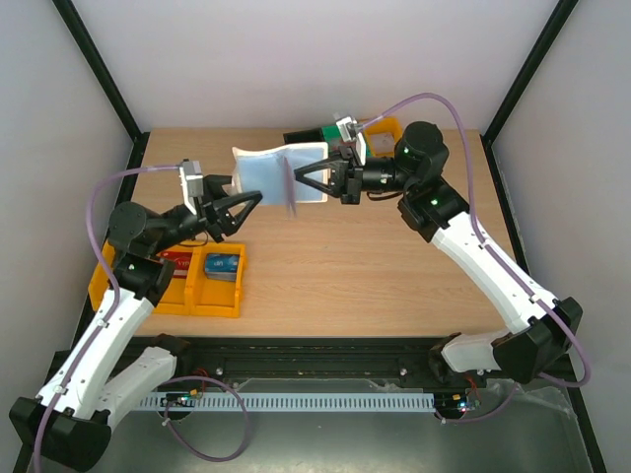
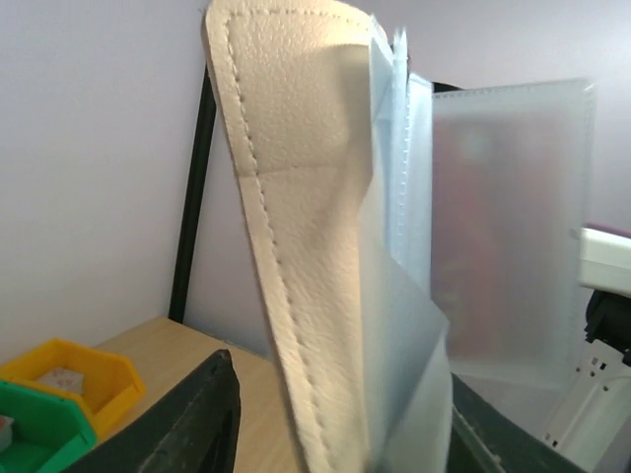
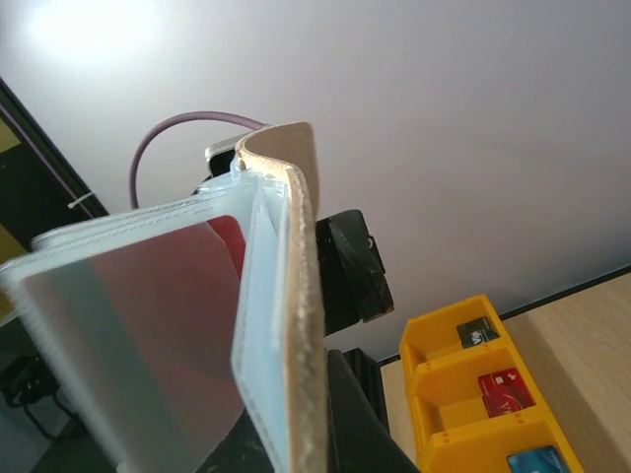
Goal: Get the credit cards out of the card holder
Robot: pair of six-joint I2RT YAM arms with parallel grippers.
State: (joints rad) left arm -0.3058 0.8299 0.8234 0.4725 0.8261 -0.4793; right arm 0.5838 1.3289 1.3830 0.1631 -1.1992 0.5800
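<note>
The card holder (image 1: 266, 172) hangs open in the air between my two grippers, blue-grey inside up, clear sleeves fanned out. My right gripper (image 1: 301, 182) is shut on its right edge; in the right wrist view (image 3: 296, 443) the cream cover (image 3: 301, 276) and sleeves are pinched between the fingers. A red card (image 3: 212, 241) shows inside a frosted sleeve. My left gripper (image 1: 251, 212) is open, its fingers (image 2: 202, 424) apart on both sides of the cream cover (image 2: 296, 197), with a gap on the left. A reddish tint (image 2: 483, 217) shows through a sleeve.
A yellow bin (image 1: 168, 296) at the front left holds a red card (image 1: 175, 261) and a blue card (image 1: 222, 266); the right wrist view also shows a dark card (image 3: 480, 333) in it. A green bin (image 1: 315, 133) and a yellow bin (image 1: 385, 128) stand at the back.
</note>
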